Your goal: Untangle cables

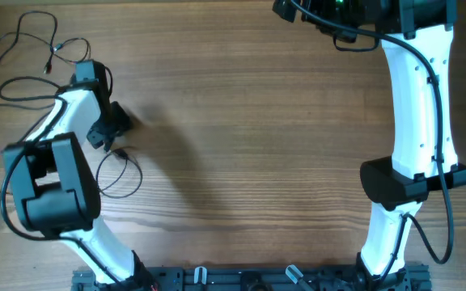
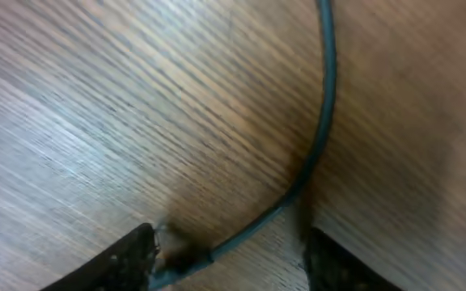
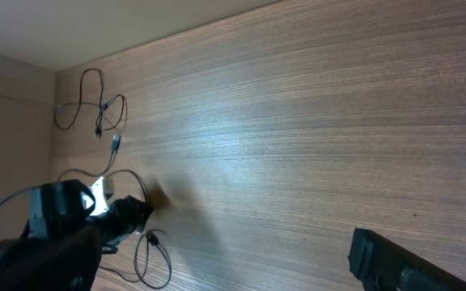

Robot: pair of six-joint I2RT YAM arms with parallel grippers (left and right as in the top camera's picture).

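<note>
Curving thin dark cable [image 2: 326, 105] across grained wooden table [image 2: 95, 121]

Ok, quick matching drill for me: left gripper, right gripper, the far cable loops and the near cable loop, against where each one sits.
1 left gripper
2 right gripper
3 far cable loops
4 near cable loop

A raised at the far side of the table, right of centre
B far left corner
C down close to the tabletop, left side
D beside the left gripper

Pairs: 1-C; 2-A; 3-B; 4-D

Top-down overhead, oblique right wrist: shared cables [image 3: 102, 103].
</note>
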